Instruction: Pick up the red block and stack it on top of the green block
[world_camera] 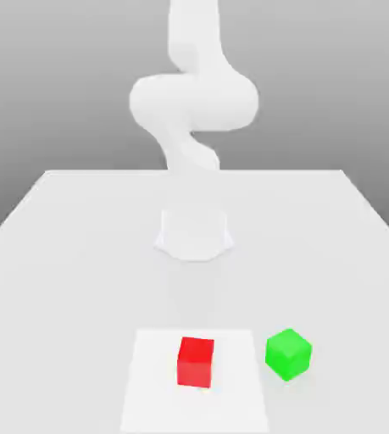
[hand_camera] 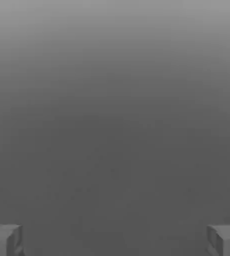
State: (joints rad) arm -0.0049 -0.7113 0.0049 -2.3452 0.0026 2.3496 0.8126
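The red block (world_camera: 197, 362) is a small matte cube resting on a lighter white patch of the table near its front edge. The green block (world_camera: 288, 353) is a cube of about the same size, turned slightly, standing on the table just to the exterior view's right of the red one, with a gap between them. In the hand view my gripper (hand_camera: 115, 240) is open: its two grey fingertips (hand_camera: 4, 240) stand far apart with nothing between them, against a plain grey background.
The white arm (world_camera: 196, 102) rises from its round base (world_camera: 194, 233) at the middle of the white table (world_camera: 62, 254) and bends upward out of the picture. A lighter rectangular patch (world_camera: 155, 381) lies under the red block.
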